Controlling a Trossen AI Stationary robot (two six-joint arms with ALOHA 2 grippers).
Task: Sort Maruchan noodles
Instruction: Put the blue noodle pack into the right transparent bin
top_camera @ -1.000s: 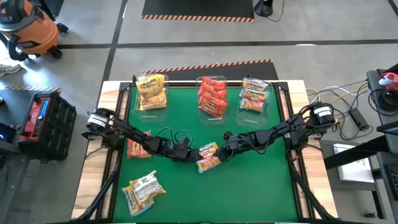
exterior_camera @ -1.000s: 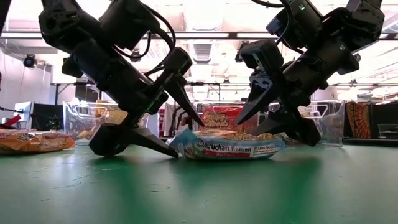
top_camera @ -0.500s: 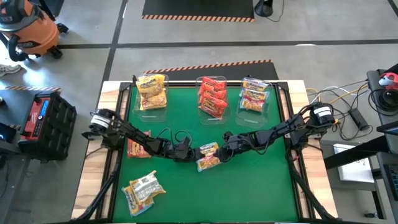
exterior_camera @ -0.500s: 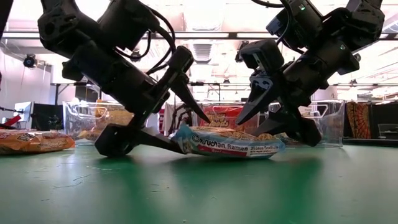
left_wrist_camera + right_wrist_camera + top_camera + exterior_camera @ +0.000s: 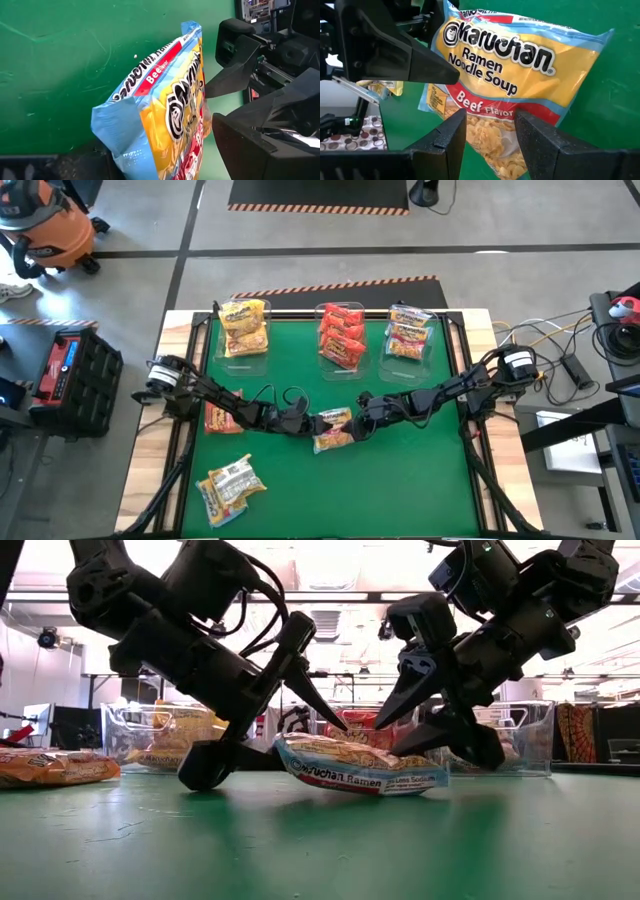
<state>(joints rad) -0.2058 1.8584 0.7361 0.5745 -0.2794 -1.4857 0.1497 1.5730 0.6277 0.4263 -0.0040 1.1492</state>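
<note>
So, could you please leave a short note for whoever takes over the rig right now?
Left gripper: jaws apart around one end of the beef packet, mid-table.
Right gripper: jaws closed on that packet's other end, as far as can be seen.
Done: yellow packets, red packets and pale packets sorted at the far edge.
Left: the beef packet, one orange packet by the left edge, a small pile at the near left.

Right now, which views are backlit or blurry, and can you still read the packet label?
Low view: bright ceiling lights behind turn both arms into dark silhouettes, though the beef ramen packet label stays readable. Right wrist view: label sharp, near fingers soft. Left wrist view: packet close and slightly blurred. High view: evenly lit, print too small to read.
</note>
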